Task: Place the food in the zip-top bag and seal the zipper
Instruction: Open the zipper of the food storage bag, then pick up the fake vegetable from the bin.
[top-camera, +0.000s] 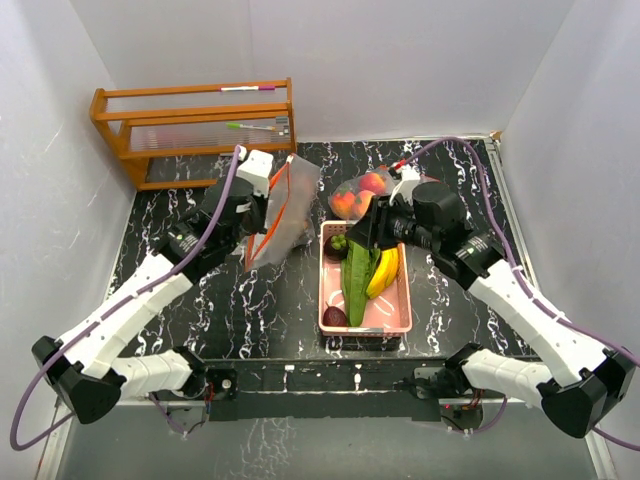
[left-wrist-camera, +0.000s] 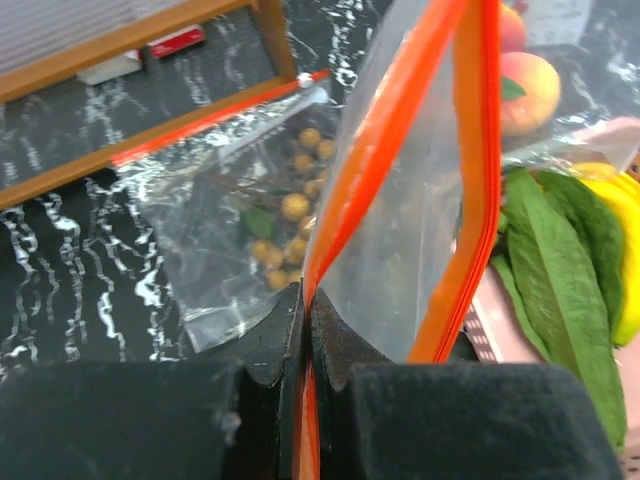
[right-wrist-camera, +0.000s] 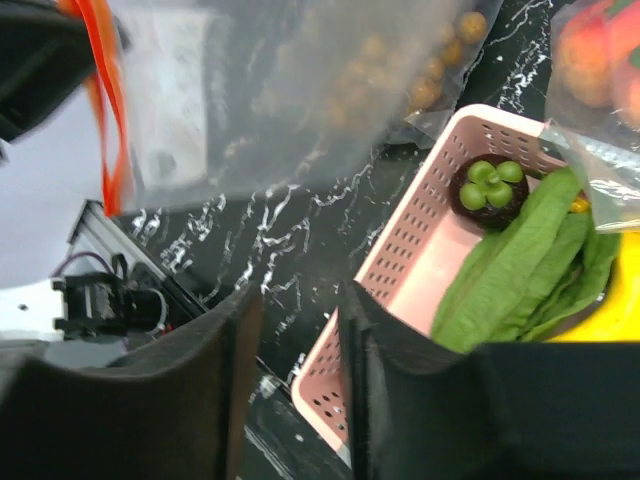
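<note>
- The left gripper (left-wrist-camera: 305, 300) has its fingers pressed together, pinching the orange zipper strip (left-wrist-camera: 480, 150) at one end of the zip-top bag (left-wrist-camera: 420, 220).
- The bag hangs from that pinch, raised off the table (top-camera: 250, 300), with its mouth parted so the two orange strips stand apart.
- Tan longans (left-wrist-camera: 290, 210) lie in another clear plastic bag, on the table behind it.
- The right gripper (right-wrist-camera: 295, 300) has its fingers spread with nothing between them. In the top view it hangs over the far end of the pink basket (top-camera: 402, 300), just right of the bag.
- In the basket's far corner, close below those fingers, lies a dark mangosteen (right-wrist-camera: 487, 185) with a green cap.
- Long leafy greens (right-wrist-camera: 510, 270) lie along the basket beside it, and yellow bananas (top-camera: 385, 270) lie against their right side.
- A second dark mangosteen (top-camera: 336, 317) sits at the basket's near left corner.
- Peaches (top-camera: 358, 195) in clear plastic lie on the table just beyond the basket.
- A wooden rack (top-camera: 195, 120) stands at the far left corner, well apart.
</note>
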